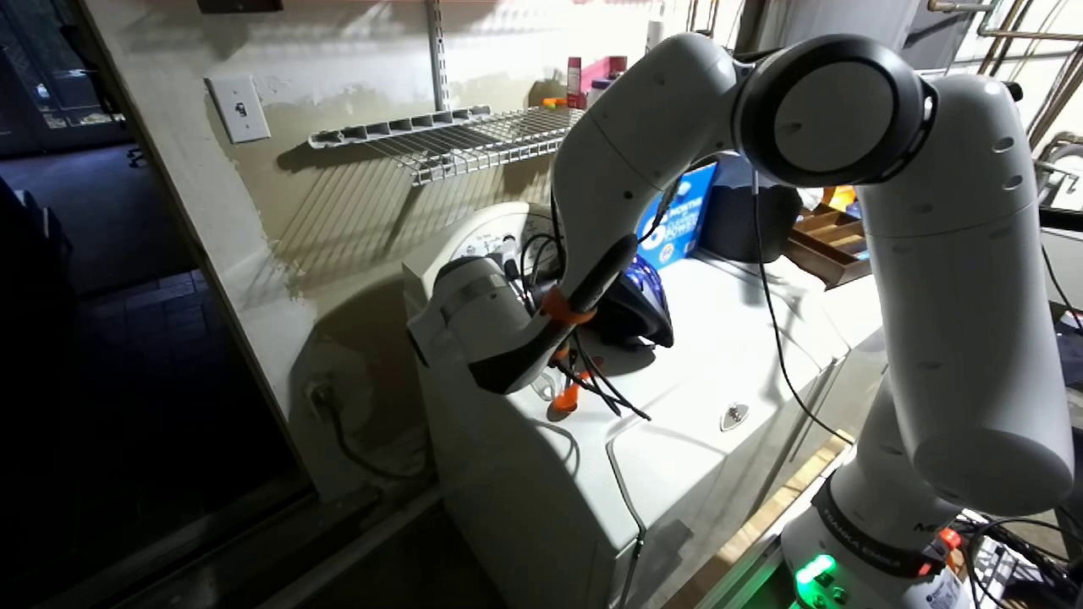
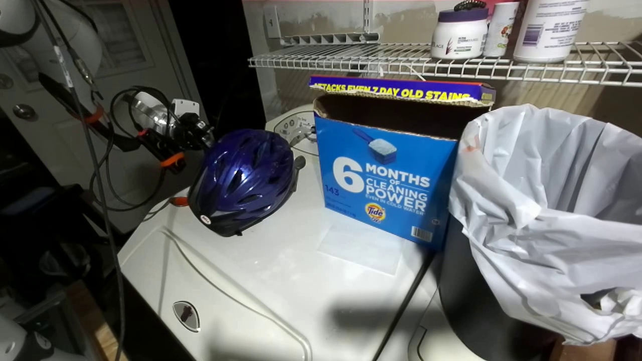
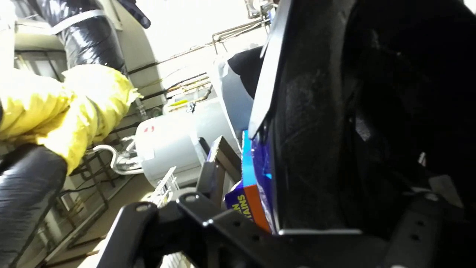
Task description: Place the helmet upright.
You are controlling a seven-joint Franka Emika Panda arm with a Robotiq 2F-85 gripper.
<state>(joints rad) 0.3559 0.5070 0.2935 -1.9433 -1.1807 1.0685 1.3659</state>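
Observation:
The glossy blue helmet [image 2: 246, 175] stands tilted on its side on the white appliance top [image 2: 281, 281], its lower rim at the surface in an exterior view. Its black hollow side faces my gripper [image 3: 308, 156]. Another exterior view shows only part of the helmet [image 1: 650, 283] behind the arm. In the wrist view, the dark inside of the helmet [image 3: 308, 130] fills the right half. My jaws stand wide apart there; the left finger [image 3: 206, 180] lies outside the shell with a gap to it. The right fingertip is lost in the dark.
A blue Tide box [image 2: 381, 185] stands beside the helmet, under a wire shelf [image 2: 401, 57]. A bin with a white bag [image 2: 531, 200] is beyond it. A small orange thing [image 1: 565, 399] lies near the wrist. A brown wooden tray [image 1: 833, 245] sits farther along.

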